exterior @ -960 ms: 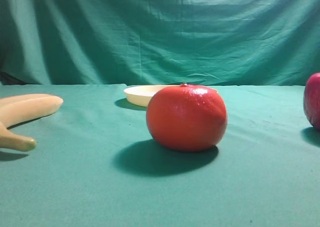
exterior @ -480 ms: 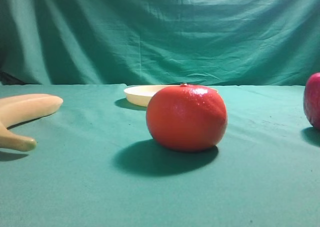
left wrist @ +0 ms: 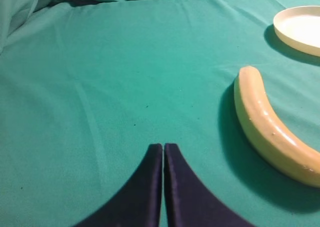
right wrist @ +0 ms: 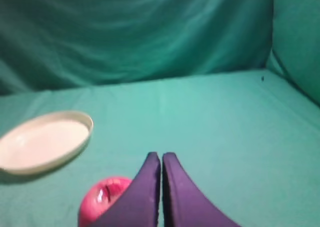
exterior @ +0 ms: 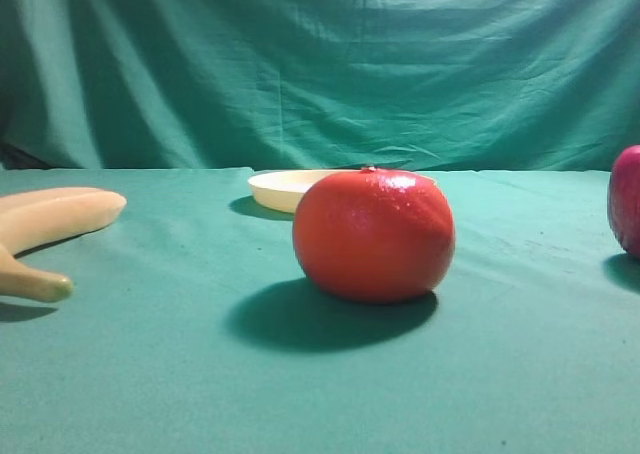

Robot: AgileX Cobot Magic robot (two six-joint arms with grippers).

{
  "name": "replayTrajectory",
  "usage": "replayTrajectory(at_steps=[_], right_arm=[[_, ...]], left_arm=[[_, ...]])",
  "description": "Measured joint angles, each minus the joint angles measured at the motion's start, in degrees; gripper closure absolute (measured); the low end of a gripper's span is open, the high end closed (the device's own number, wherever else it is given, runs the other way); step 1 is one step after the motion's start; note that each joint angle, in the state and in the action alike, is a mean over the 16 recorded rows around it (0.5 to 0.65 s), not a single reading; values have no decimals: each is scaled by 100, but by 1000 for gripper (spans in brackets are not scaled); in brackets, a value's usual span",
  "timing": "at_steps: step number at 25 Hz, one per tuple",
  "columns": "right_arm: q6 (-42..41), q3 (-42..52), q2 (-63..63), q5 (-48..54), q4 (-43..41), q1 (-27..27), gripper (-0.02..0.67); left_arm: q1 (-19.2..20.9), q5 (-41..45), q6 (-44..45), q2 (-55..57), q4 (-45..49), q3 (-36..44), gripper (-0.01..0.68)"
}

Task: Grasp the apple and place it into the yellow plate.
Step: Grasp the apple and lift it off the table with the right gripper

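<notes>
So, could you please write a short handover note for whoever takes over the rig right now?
Left end effector: shut, empty, over bare cloth beside the banana.
Right end effector: shut, empty, just right of the apple.
Apple on the cloth, nearer the right wrist camera than the plate, apart from it. Plate is empty. An orange fruit sits in front of it.
Done: nothing.
Left: open, grasp apple, place in plate.

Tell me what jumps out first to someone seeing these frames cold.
The big orange-red round fruit dominates the middle of the exterior view, partly hiding the yellow plate behind it. The apple sits just left of the shut right gripper, nearer the camera than the plate. On the left wrist view, a banana curves along the green cloth, right of the shut left gripper.
</notes>
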Motion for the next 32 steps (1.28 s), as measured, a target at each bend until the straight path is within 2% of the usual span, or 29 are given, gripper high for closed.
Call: replayTrajectory(at_steps=[4,8,17,25,29,32], right_arm=[[124,-242,353,-210,-31,0,649],[172,-740,1067,153,-44,0,649],[-157,-2413,3485,2280,172,130,649],[-749,-3630,5382,3797,233,927,643],[-857,-4076,6064,4140,92,1400,585],[-743,-4356,6472,4281,-46,1693,482]], left_arm=[[2,0,0,0,0,0,673],[4,0,0,0,0,0,673],[4,0,0,0,0,0,673],[4,0,0,0,0,0,673],[4,0,0,0,0,0,673],[4,0,0,0,0,0,673]])
